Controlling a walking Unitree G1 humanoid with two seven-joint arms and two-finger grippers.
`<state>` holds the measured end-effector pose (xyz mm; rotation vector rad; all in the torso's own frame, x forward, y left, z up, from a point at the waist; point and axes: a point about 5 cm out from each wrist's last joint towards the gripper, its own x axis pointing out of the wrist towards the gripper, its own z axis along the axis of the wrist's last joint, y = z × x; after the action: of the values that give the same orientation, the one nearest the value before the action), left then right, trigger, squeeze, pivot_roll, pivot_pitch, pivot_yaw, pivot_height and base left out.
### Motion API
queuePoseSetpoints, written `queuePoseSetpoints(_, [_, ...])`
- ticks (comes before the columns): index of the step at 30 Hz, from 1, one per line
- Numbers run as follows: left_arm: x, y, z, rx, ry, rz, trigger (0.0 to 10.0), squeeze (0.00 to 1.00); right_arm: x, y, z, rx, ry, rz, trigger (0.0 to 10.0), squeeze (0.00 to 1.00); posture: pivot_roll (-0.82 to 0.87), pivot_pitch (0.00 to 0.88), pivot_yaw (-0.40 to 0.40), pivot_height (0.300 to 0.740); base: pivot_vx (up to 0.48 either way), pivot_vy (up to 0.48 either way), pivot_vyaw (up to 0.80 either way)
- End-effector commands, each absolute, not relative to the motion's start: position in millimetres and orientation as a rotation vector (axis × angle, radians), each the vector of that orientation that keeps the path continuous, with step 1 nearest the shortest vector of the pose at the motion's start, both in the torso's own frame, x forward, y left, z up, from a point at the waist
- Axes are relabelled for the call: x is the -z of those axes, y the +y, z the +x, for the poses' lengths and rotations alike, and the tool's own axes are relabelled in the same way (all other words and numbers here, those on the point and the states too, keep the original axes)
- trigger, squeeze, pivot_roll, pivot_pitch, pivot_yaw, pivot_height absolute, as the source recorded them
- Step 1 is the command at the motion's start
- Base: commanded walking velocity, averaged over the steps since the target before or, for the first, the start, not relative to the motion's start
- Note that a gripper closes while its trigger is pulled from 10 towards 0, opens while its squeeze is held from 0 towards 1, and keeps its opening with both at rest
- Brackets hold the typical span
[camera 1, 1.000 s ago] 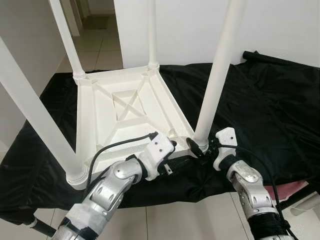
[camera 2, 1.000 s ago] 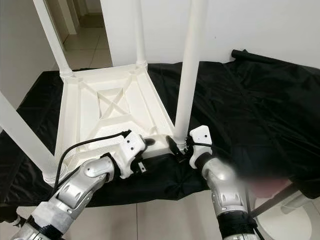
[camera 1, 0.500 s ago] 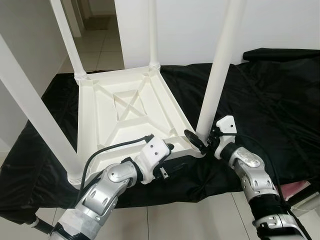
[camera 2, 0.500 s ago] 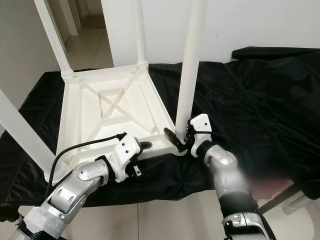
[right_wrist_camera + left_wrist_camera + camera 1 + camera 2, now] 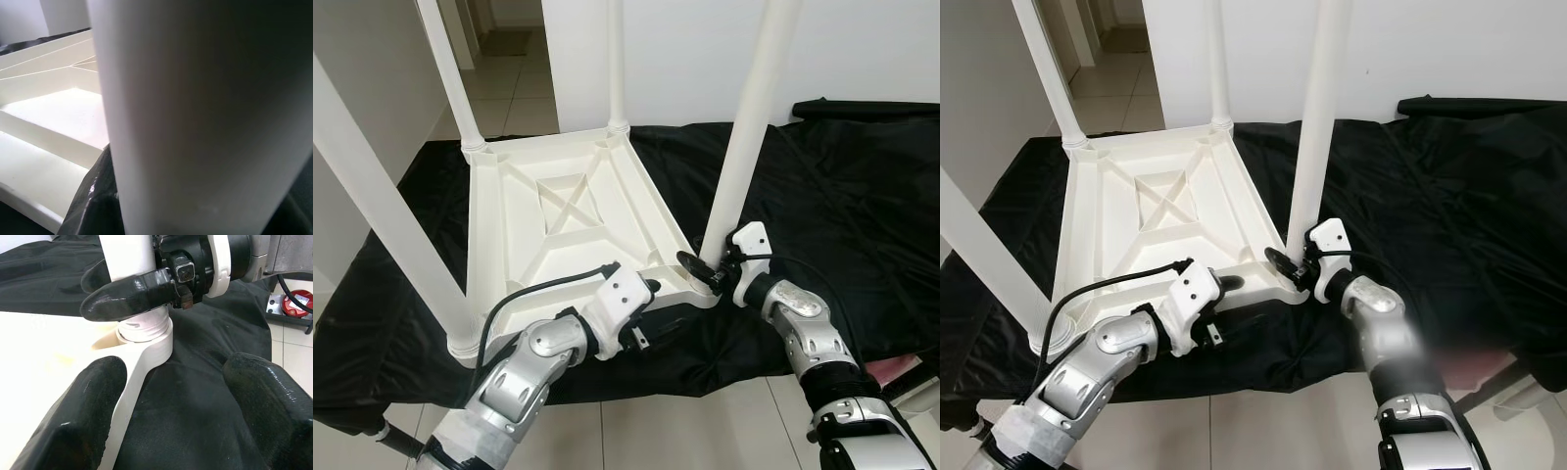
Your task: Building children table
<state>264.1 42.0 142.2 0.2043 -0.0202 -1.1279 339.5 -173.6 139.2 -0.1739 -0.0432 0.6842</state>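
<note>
The white children's table [image 5: 570, 211] lies upside down on a black cloth [image 5: 847, 186] spread over a work table [image 5: 656, 431], its underside with the X-shaped bracing facing up and 4 legs standing upward from the corners. The near-left leg [image 5: 386, 211] rises past my left arm.

My left gripper [image 5: 644, 311] sits low at the near edge of the tabletop, beside the near-right corner. In the left wrist view its 2 black fingers [image 5: 83, 426] are spread wide apart, released; 1 lies against the white edge of the table and the other over the cloth, with nothing between them.

My right gripper [image 5: 705, 272] is at the base of the near-right leg [image 5: 744, 137], just above its corner socket [image 5: 146, 340]. Its fingers [image 5: 129, 296] are clenched around that leg, 1 on each side; in the right wrist view the leg stands close against the camera.
</note>
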Motion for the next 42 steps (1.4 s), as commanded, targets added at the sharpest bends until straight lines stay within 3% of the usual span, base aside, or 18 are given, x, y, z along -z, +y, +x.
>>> queuePoseSetpoints(1, [-138,42,264,1.138,-0.002,0.217,10.0,0.00,-136,-176,338,-0.702,-0.022,-0.205,0.0,0.00,-0.03,0.000,0.013,0.740,0.000,0.000,0.00])
queuePoseSetpoints(3, [-138,41,263,1.137,-0.002,0.216,10.0,0.00,-135,-178,337,-0.695,-0.018,-0.193,0.1,0.00,-0.03,0.000,0.013,0.740,0.000,0.000,0.00])
queuePoseSetpoints(4, [-138,41,263,1.135,-0.002,0.214,10.0,0.00,-134,-179,336,-0.692,-0.016,-0.184,10.0,0.00,-0.03,0.000,0.008,0.740,0.000,0.000,0.00])
queuePoseSetpoints(16, [-135,37,262,1.133,0.001,0.205,10.0,0.00,-121,-180,334,-0.449,0.031,-0.142,10.0,0.00,-0.04,0.000,0.003,0.740,0.000,0.000,0.00])
queuePoseSetpoints(17, [-136,36,263,1.138,-0.003,0.205,10.0,0.00,-119,-176,333,-0.356,0.030,-0.148,10.0,0.00,-0.04,0.000,0.004,0.740,0.000,0.000,0.00])
queuePoseSetpoints(27, [-135,37,264,1.138,-0.001,0.211,10.0,0.00,-114,-165,323,-0.163,0.026,-0.098,10.0,0.00,-0.04,0.000,0.008,0.740,0.000,0.000,0.00])
queuePoseSetpoints(36, [-134,37,265,1.135,0.001,0.211,10.0,0.00,-114,-149,305,0.156,0.011,-0.024,10.0,0.00,-0.04,0.000,0.006,0.740,0.000,0.000,0.00])
queuePoseSetpoints(42, [-134,36,265,1.133,0.000,0.206,10.0,0.00,-116,-129,299,0.168,0.015,0.005,10.0,0.00,-0.04,0.000,0.002,0.740,0.000,0.000,0.00])
